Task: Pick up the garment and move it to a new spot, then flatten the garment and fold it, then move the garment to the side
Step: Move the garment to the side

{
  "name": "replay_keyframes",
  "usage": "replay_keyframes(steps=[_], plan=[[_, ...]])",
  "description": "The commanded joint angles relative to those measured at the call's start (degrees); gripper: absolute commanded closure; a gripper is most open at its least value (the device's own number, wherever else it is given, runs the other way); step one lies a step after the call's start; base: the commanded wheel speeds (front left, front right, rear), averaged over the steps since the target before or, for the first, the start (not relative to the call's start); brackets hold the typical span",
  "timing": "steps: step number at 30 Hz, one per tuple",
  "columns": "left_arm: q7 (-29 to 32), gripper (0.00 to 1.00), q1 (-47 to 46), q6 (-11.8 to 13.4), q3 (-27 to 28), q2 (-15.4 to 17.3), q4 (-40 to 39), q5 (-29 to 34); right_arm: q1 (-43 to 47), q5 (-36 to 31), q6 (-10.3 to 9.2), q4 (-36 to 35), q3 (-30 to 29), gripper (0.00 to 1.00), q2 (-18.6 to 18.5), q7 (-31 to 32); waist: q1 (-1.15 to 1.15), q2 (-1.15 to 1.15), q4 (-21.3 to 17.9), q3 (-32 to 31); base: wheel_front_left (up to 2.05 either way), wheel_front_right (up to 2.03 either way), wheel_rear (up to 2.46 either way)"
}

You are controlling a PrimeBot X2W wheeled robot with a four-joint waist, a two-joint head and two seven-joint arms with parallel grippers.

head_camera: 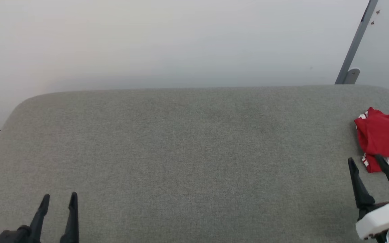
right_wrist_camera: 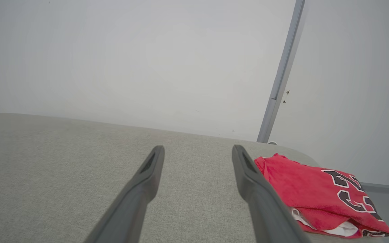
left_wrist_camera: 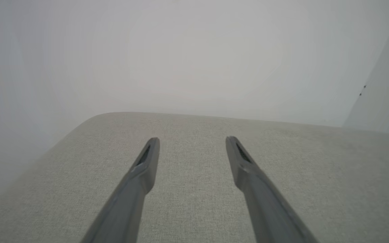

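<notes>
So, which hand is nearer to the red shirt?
The right hand, open beside the red shirt; the left hand sits far off at the opposite side.

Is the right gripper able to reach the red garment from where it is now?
Probably yes. The right gripper is open and close beside the garment, which lies on the grey surface; nothing stands between them.

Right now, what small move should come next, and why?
Probably draw the right gripper back, away from the garment: its jaws stand open and empty, and the already folded red shirt lies close beside it, far from the left gripper.
</notes>
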Motion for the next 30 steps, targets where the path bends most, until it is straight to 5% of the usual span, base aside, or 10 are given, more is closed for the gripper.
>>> replay_keyframes(steps=[1,30], plan=[[-0.26,0.0,0.71,-0.18,-0.18,0.02,0.16,-0.16,0.9,-0.46,-0.03,-0.86,-0.19,0.0,0.5,-0.21,0.0,0.0,0.15,-0.24,0.0,0.0,0.0],[-0.26,0.0,1.06,-0.18,-2.13,1.15,1.07,-2.63,12.0,-2.61,-0.03,-8.96,-7.19,0.0,8.3,-0.21,0.0,0.0,-0.36,-0.89,0.0,0.0,0.0]])
